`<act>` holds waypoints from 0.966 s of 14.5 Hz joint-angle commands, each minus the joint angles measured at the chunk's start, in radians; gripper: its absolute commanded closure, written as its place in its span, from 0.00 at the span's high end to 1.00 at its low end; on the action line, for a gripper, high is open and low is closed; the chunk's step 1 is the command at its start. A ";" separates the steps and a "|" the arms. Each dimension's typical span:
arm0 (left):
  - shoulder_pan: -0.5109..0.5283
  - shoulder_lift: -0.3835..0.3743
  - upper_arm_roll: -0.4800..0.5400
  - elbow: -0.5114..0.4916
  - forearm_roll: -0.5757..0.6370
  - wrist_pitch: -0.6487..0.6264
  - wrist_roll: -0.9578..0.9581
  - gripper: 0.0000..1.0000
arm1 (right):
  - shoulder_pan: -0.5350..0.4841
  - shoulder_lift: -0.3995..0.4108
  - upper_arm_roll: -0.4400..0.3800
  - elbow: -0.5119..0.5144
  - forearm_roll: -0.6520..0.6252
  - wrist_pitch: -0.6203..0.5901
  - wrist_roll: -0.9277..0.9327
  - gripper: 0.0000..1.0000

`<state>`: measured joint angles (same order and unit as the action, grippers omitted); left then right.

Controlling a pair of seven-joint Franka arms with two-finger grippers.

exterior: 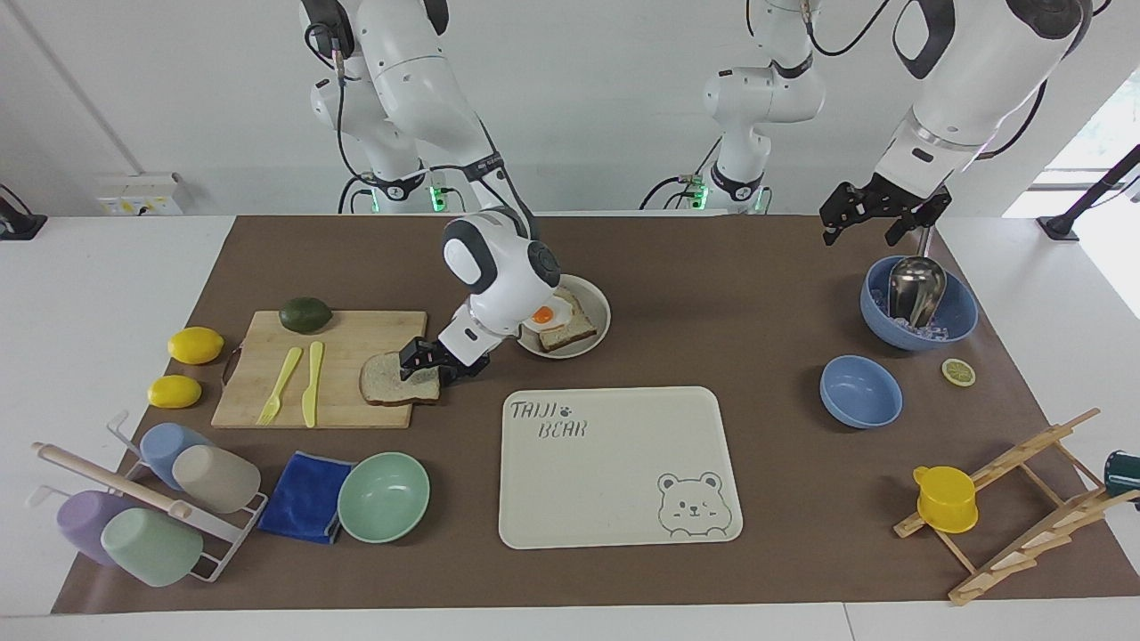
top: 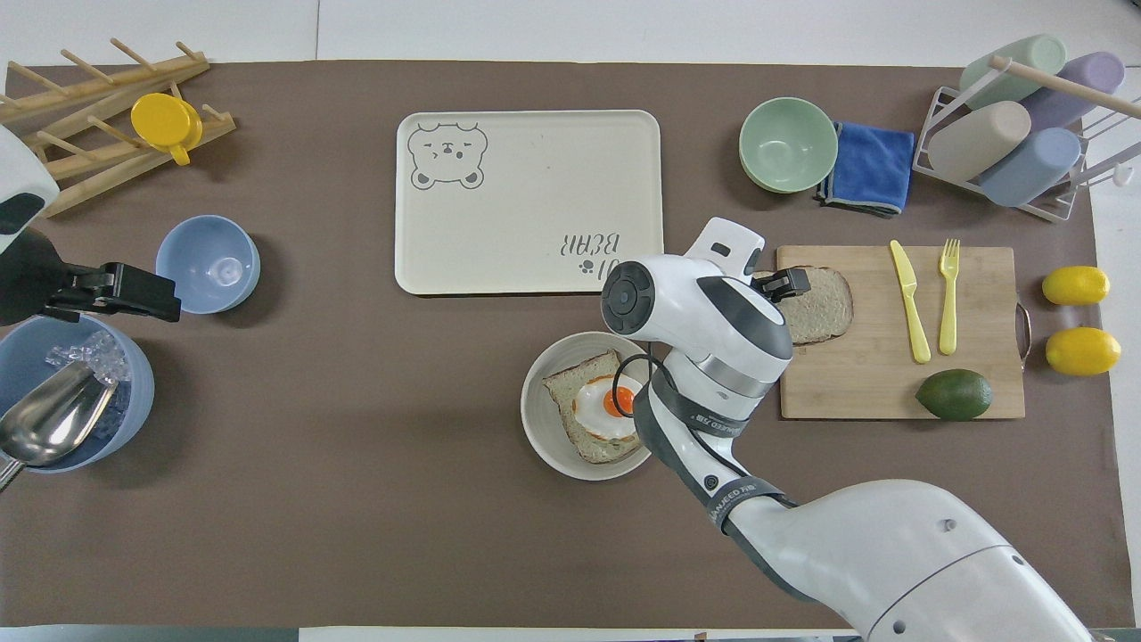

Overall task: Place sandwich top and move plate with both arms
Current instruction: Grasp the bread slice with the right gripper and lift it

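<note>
The sandwich top (exterior: 385, 381) (top: 824, 308), a plain brown slice, lies flat on the cutting board's corner nearest the plate. My right gripper (exterior: 436, 365) is low at the slice's plate-side edge, open, with one finger (top: 789, 283) over the bread. The small round plate (exterior: 598, 334) (top: 544, 437) sits just beside the right wrist and holds a bread slice with a fried egg (exterior: 557, 320). My left gripper (exterior: 860, 237) waits open in the air over the big blue bowl, holding nothing.
The wooden cutting board (exterior: 356, 329) also carries a yellow knife, a fork and an avocado. The bear-printed tray (exterior: 614, 472) lies farther from the robots than the plate. A mint bowl (exterior: 383, 497), a blue cloth and a cup rack lie farther out than the board. A blue bowl with scoop (exterior: 917, 303) stands at the left arm's end.
</note>
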<state>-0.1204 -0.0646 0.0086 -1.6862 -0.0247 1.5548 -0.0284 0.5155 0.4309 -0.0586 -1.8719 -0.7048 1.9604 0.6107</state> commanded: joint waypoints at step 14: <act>0.015 0.000 -0.010 0.008 0.009 -0.016 0.005 1.00 | 0.015 -0.101 0.130 0.125 0.023 -0.411 -0.289 0.00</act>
<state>-0.1204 -0.0646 0.0086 -1.6862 -0.0247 1.5548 -0.0284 0.5279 0.3919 0.0261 -1.7683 -0.7029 1.6403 0.3656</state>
